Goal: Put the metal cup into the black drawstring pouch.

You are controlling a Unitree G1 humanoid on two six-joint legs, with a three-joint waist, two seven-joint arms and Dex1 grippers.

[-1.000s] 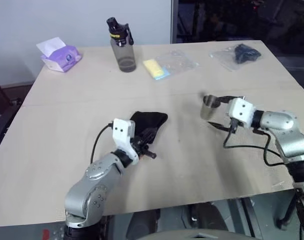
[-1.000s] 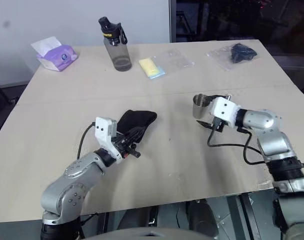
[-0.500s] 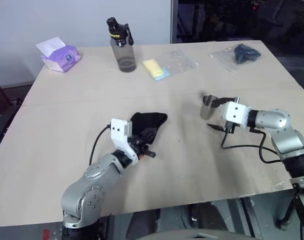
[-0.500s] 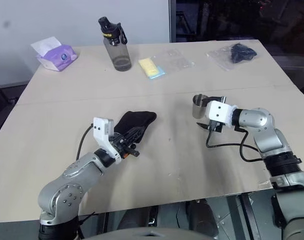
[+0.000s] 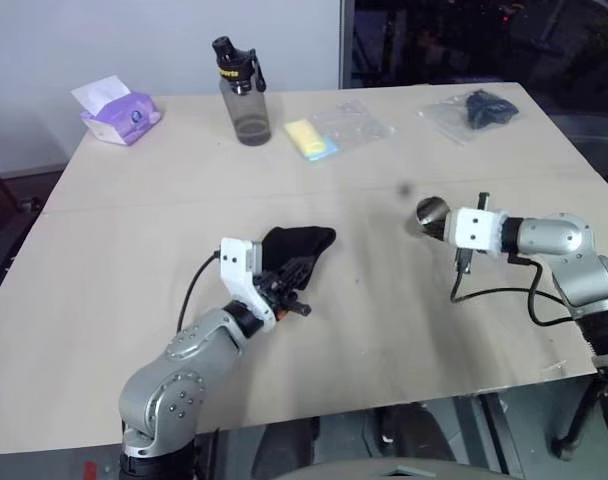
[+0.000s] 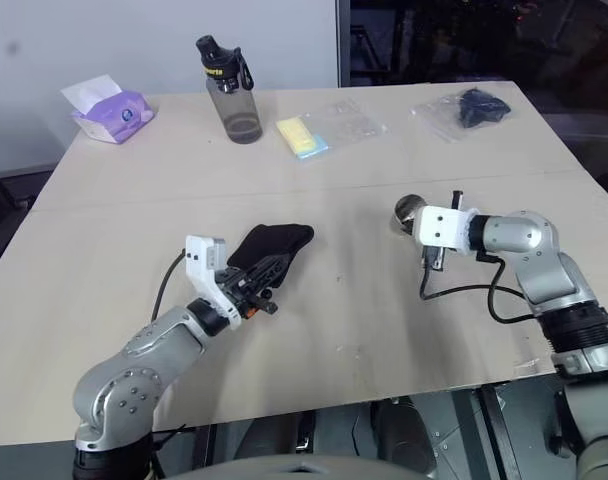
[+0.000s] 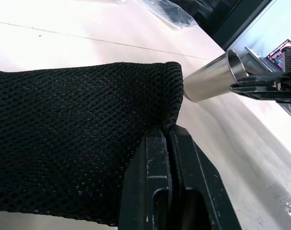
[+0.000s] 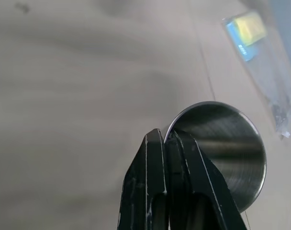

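Right of table centre, your right gripper (image 8: 165, 143) pinches the metal cup (image 5: 430, 212) rim, cup tipped sideways. Left gripper (image 7: 165, 139) clamps the black drawstring pouch (image 5: 296, 243). Next: bring the cup to the pouch mouth.

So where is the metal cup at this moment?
The metal cup is on the robot's right side, tilted and pinched at its rim by the right gripper, to the right of the black drawstring pouch.
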